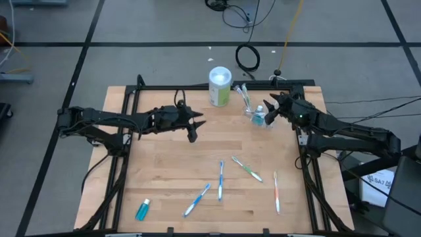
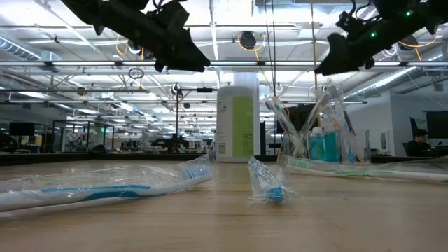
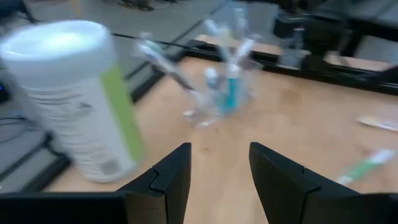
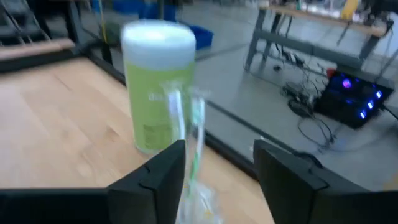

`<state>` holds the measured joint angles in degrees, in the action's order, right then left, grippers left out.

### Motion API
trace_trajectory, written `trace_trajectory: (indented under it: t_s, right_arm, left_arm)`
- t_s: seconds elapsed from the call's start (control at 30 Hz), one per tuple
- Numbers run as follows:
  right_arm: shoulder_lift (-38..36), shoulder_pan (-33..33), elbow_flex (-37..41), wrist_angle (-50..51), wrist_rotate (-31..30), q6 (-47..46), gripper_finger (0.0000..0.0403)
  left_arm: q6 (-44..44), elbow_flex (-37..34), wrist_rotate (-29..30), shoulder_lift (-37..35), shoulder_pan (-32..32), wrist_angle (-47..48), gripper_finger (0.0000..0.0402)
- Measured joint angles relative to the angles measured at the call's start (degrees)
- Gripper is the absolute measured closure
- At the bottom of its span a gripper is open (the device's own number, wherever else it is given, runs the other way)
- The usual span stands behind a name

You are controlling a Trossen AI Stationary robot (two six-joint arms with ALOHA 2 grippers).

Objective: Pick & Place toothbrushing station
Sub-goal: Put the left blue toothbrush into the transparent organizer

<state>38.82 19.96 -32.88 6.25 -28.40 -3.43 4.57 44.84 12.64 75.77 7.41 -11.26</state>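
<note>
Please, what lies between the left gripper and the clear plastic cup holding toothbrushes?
Only bare wooden table, seen in the high view, between the left gripper and the clear plastic cup.

Both arms are black, built of slim jointed links with chunky motor housings. The left arm [image 1: 112, 124] carries a looping black cable near its wrist. The right arm [image 1: 348, 131] shows a small green light. Each gripper, left [image 3: 219, 180] and right [image 4: 219, 177], has two flat, angular, matte black fingers.
</note>
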Motion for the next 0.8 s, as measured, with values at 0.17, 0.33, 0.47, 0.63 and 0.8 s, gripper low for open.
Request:
trace_trajectory:
  t_s: [0.17,0.33,0.47,0.63,0.8]
  right_arm:
    - [0.0,-1.3,0.0,-9.6,0.4,3.3,0.0209]
    - [0.9,-2.8,0.0,-17.0,8.7,7.7,0.0218]
    - [2.5,-3.7,0.0,-24.8,16.2,10.3,0.0223]
    - [7.3,-5.0,-0.1,-35.7,19.7,10.3,0.0224]
    - [14.5,-6.6,-0.1,-46.5,19.7,10.2,0.0223]
  left_arm:
    - [4.5,0.0,-5.2,0.0,-4.2,2.2,0.0234]
    - [8.7,0.0,-5.6,0.0,-10.4,2.6,0.0234]
    - [11.5,0.0,-4.7,0.0,-16.8,2.9,0.0234]
    - [16.3,2.1,0.8,0.3,-24.4,4.1,0.0234]
    - [17.0,9.7,7.5,4.6,-29.7,10.9,0.0234]
